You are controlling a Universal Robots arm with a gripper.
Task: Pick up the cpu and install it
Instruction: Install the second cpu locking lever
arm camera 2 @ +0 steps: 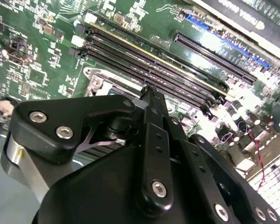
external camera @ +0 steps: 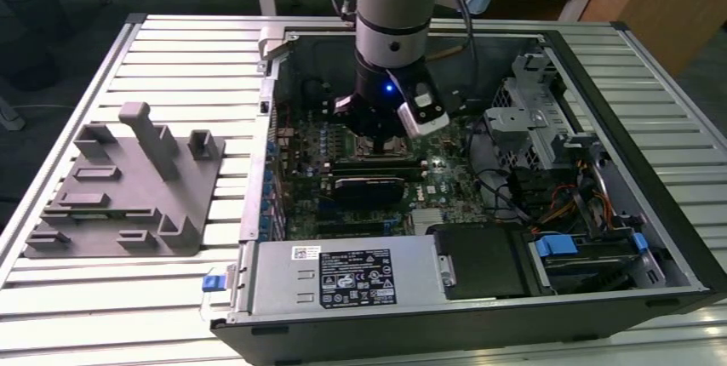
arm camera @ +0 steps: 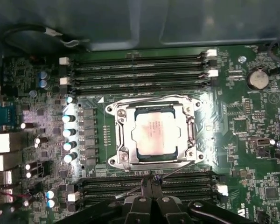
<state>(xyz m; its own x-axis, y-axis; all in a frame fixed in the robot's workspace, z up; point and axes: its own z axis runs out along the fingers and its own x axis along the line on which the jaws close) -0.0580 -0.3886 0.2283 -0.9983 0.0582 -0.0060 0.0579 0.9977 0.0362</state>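
Chip placement looks basically done here. In the first wrist view the cpu [arm camera: 157,131], a small flat square chip with a shiny silver-white metal top, sits dead centre of the frame inside the dark square socket frame with metal edges [arm camera: 153,132]. It looks flat and square to the frame, no corner riding up as far as I can tell.

The black gripper [arm camera: 151,186] pokes in at the bottom centre of that same view. Its fingers are pinched right together with nothing between them, tips over the black memory slots [arm camera: 149,184] just below the socket, apart from the chip. The second wrist view shows the black linkage of the gripper [arm camera 2: 149,100] closed up the same way, above the green motherboard [arm camera 2: 42,51].

In the exterior view the arm stands upper centre, reaching down into the open black computer case [external camera: 682,238] on the slatted metal bench [external camera: 136,298], with a grey plastic fixture block [external camera: 119,187] at centre left.

My read: pick and drop are finished, so we're at the tail end of the install. Whatever's left calls for a gentle touch, since the socket pins won't forgive a shove, and I can't tell if the retention frame is latched.
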